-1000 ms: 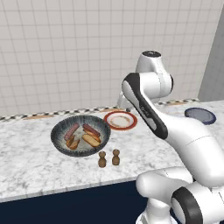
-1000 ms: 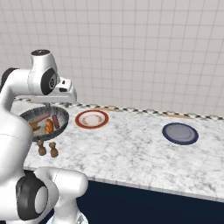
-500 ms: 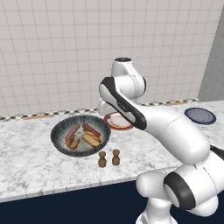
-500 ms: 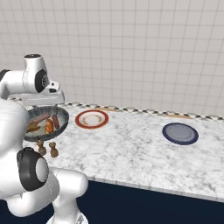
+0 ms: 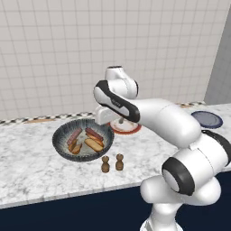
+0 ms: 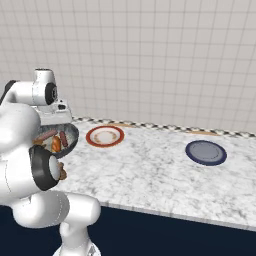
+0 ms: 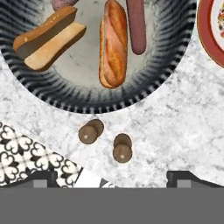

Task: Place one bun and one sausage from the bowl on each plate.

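The ribbed grey-blue bowl (image 7: 87,104) holds two buns and two sausages. One bun (image 7: 49,37) lies split open at the left, the other bun (image 7: 113,43) lies lengthwise in the middle. Beside it is a sausage (image 7: 136,26); a second sausage (image 7: 64,3) is cut off by the top edge. My gripper (image 7: 114,178) hangs open and empty above the counter near the bowl's rim. In the left base view my hand hovers by the right edge of the bowl (image 5: 58,143). The red-rimmed plate (image 6: 105,136) and the navy plate (image 6: 206,152) both lie bare.
Two small brown shakers (image 7: 90,131) (image 7: 122,148) stand on the marble counter just in front of the bowl, right below my hand. The tiled wall runs behind the counter. My arm hides part of the red-rimmed plate (image 5: 128,128) in the left base view.
The arm has swung left, from above the red-rimmed plate to the bowl's right edge. The jaws stayed wide open. Bowl, plates and shakers stayed put.
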You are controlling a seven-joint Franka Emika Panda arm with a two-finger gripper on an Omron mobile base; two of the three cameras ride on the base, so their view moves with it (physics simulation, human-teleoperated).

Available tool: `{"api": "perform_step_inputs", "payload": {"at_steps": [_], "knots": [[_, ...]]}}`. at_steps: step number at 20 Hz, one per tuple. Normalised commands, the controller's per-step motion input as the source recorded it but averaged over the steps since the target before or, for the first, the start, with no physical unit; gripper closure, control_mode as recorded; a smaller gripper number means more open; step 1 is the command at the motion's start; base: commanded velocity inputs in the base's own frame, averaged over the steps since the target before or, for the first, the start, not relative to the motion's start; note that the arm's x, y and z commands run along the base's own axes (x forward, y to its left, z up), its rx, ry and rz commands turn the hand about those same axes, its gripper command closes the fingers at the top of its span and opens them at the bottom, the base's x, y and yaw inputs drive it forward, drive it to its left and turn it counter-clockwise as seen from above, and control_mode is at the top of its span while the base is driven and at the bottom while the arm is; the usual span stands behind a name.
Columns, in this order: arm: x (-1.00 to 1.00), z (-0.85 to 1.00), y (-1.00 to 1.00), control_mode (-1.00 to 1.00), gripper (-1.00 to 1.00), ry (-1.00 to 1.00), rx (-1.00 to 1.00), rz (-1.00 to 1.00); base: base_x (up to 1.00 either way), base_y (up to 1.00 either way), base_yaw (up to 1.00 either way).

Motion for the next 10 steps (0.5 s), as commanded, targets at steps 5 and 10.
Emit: {"api": "perform_step_inputs", "payload": {"at_steps": [5, 10], "knots": [[0.04, -0.21, 0.22, -1.0, -1.0, 0.04, 0.0, 0.07, 0.0, 0.0, 0.0], [0.5, -0.49, 0.42, -1.0, -1.0, 0.0, 0.0, 0.02, 0.0, 0.0, 0.0]]}}
